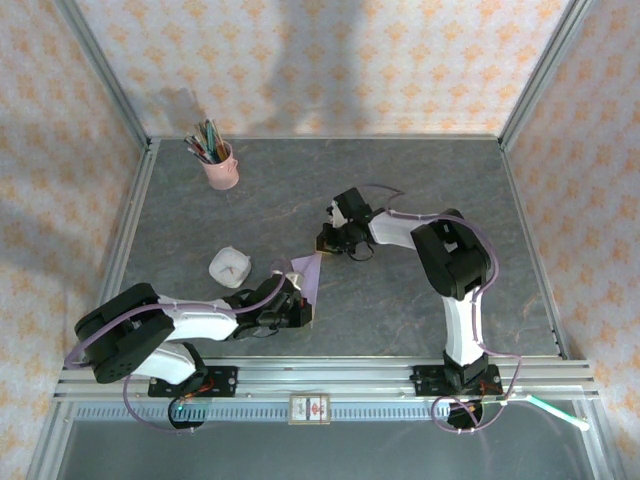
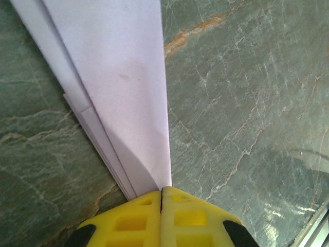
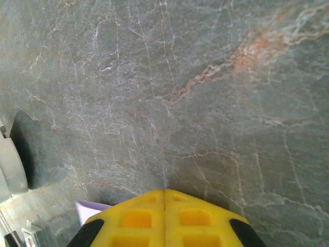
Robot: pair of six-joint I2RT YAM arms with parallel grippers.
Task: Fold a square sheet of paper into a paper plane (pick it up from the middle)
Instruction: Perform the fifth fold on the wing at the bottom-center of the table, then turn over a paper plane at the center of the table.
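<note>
**A:** What's on the 1 grey-green marbled table [image 1: 420,180]?

**B:** My 2 arms. My left gripper [image 2: 162,198] is clamped on the narrow end of 1 lavender folded paper plane [image 2: 123,77], mid-table. My right gripper [image 3: 164,194] is clenched just beside its wide end.

**A:** Else?

**B:** 1 pink cup of pens [image 1: 221,166].

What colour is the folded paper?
Light purple; the paper plane shows best in the left wrist view.

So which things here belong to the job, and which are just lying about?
Part of the job: lavender paper plane; left gripper shut on it; right gripper shut near its wide end.
Lying about: pink cup of pens; white round object; small white card.
</note>
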